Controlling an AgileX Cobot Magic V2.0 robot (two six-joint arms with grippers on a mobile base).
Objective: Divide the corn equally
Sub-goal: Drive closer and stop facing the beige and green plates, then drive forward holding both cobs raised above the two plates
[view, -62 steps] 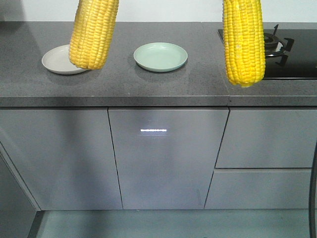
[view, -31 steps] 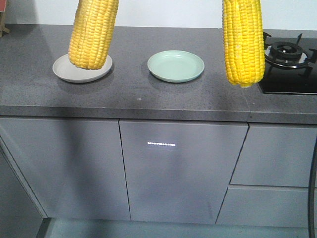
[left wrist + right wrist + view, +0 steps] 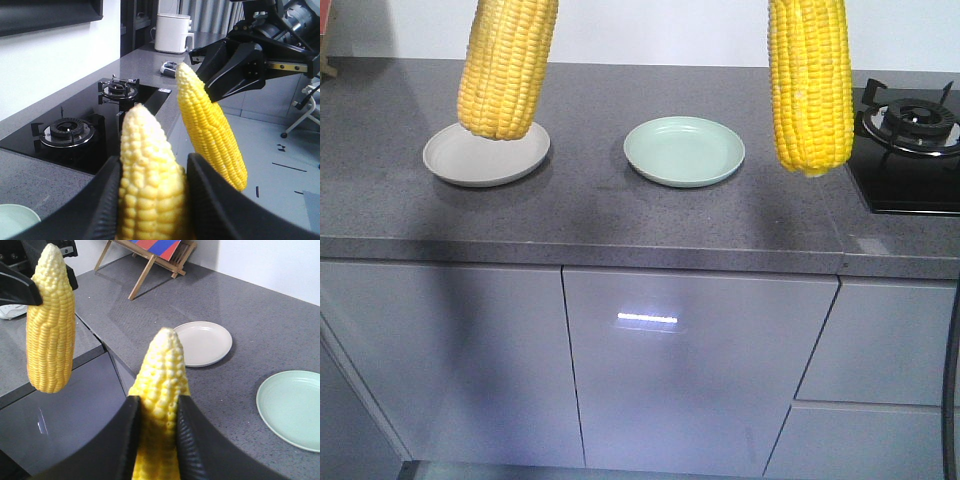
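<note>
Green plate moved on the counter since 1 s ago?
No. The green plate sits lower and further right in the front view, but the white plate and stove shifted the same way; the view moved, not the plate.

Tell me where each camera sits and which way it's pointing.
Front: back from the counter, facing white plate, green plate, stove; left cob, right cob hang in; no gripper shows.
Left wrist: behind left gripper, facing right toward right gripper and stove.
Right wrist: behind right gripper, facing left over the plates.
All three share both cobs.
</note>
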